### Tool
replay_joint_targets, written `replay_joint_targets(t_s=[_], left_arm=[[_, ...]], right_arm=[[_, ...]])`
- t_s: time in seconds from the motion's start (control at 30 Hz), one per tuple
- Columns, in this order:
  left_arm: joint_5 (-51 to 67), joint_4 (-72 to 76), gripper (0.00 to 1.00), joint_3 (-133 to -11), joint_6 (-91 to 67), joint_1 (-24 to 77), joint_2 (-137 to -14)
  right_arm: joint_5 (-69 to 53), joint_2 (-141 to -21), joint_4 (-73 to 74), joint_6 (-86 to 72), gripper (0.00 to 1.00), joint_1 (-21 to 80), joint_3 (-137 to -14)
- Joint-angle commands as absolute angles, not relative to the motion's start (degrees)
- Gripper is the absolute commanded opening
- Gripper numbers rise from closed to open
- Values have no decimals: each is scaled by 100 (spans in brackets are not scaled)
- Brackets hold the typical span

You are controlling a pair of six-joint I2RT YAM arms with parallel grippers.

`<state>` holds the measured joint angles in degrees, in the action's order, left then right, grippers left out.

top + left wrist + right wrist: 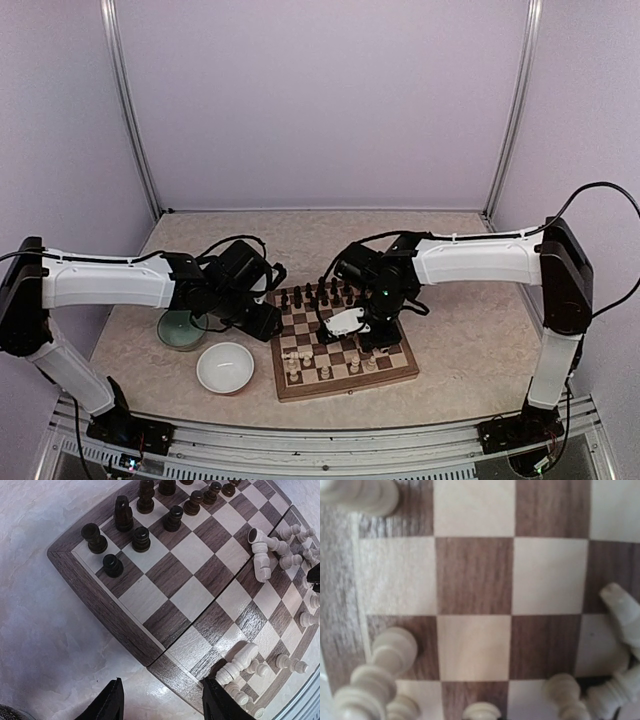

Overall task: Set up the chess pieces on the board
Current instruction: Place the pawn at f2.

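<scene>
Seen from above, the board (345, 388) is found at 6 o'clock on the surface (440, 318), flat and rigid. The left hand (162, 704) is held off the board's 9 o'clock edge, fingers apart, nothing between them. The right hand (366, 335) is poised low over the board toward 3 o'clock; its state cannot be told. Dark pieces (141, 539) are stood along 12 o'clock. Cream pieces (261, 555) are grouped toward 6 o'clock, several toppled. The pieces are judged light, hard, smooth and easily knocked over. A hold across the narrow stem is advised.
</scene>
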<state>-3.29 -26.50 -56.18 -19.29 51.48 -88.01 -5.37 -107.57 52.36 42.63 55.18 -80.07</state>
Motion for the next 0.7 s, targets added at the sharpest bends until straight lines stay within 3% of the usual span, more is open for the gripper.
replay_joint_targets(t_s=[0.0,0.13,0.67], left_arm=[[-376,-2565,54,-5522,-1925,5159,-8633],[-361,-2525,54,-5478,-1920,5142,-8639],[-320,-2507,54,-5475,-1883,5117,-8719]], right_arm=[[-554,-10935,5379,4306,8,5572,-8154],[-537,-10981,5394,4316,9,5581,-8145],[-429,-10696,5386,4337,29,5577,-8127]])
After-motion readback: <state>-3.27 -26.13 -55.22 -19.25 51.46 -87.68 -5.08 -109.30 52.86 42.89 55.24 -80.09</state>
